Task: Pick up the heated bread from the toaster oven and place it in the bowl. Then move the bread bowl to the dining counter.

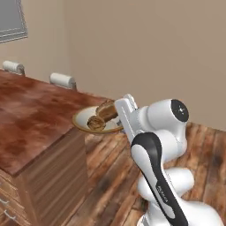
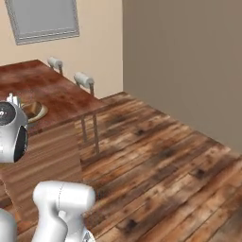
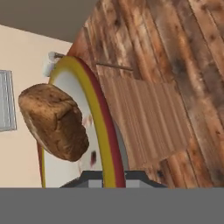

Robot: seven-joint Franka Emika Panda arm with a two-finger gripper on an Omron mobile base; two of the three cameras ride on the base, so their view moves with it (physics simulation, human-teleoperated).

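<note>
Over the dining counter [image 1: 31, 119] edge, the gripper [image 3: 109, 177] pinches the bowl [image 1: 84, 115] rim; lower it level, further inboard, so the bread [image 1: 96, 122] stays put.

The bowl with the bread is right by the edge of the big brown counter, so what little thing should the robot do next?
Probably slide the bowl further in over the dining counter before letting go. It sits at the counter's corner, its rim reaching past the edge, bread inside, and the gripper seems shut on the rim.
</note>
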